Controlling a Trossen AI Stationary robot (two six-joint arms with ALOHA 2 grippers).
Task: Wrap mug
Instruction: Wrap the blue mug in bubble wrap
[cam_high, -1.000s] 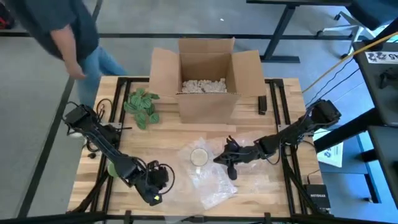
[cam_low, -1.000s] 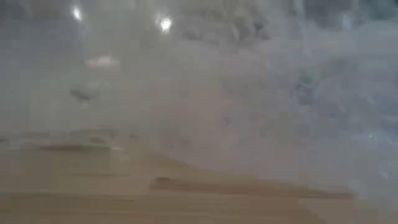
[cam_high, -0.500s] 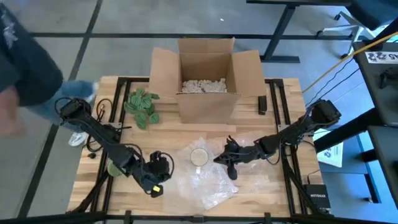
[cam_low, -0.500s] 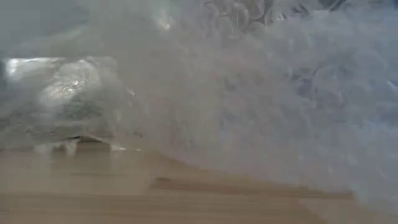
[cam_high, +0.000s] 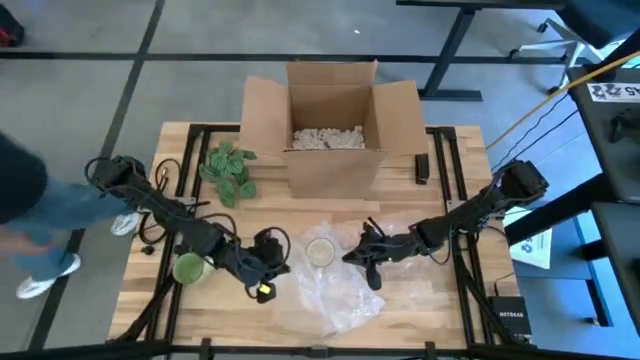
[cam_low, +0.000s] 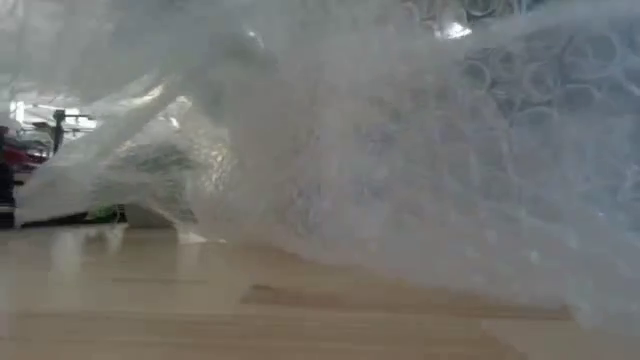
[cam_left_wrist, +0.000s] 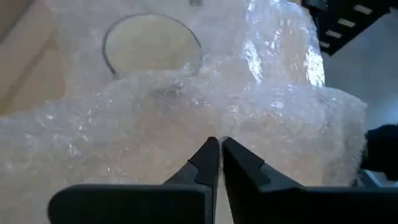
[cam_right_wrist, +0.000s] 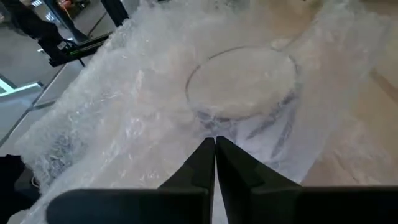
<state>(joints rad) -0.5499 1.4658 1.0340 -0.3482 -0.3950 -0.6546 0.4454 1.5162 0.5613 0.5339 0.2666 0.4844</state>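
A pale mug (cam_high: 320, 252) stands upright on a sheet of clear bubble wrap (cam_high: 335, 290) in the middle of the wooden table; its round rim (cam_left_wrist: 152, 43) (cam_right_wrist: 242, 74) shows through the wrap in both wrist views. My left gripper (cam_high: 266, 272) is at the sheet's left edge, shut on the wrap (cam_left_wrist: 186, 112). My right gripper (cam_high: 366, 256) is just right of the mug, shut on the wrap there. In the low view the raised bubble wrap (cam_low: 380, 160) fills most of the picture above the bare table. My left gripper pinches the bubble wrap's left edge (cam_left_wrist: 214, 134) between its two shut fingers, coming nearly level from the table's left. The held part is raised off the table and bunched toward the mug. One layer or several, I cannot tell. My right gripper pinches the bubble wrap (cam_right_wrist: 214, 132) right beside the mug's wall, between its two shut fingers. It comes from the table's right, slanting down. The wrap lies over the mug's side there; the rest stays on the table.
An open cardboard box (cam_high: 335, 125) with white packing filler stands at the far middle. A green plant (cam_high: 228, 170) lies left of it, a green round thing (cam_high: 190, 268) under my left arm, a small black block (cam_high: 422, 168) at the far right. A person (cam_high: 30, 220) stands beyond the left edge.
My left gripper has gone toward the table's far edge and right, toward the mug, keeping its hold. The wrap's left edge has come along, lifted and folded up toward the mug. The person has walked away along the left side.
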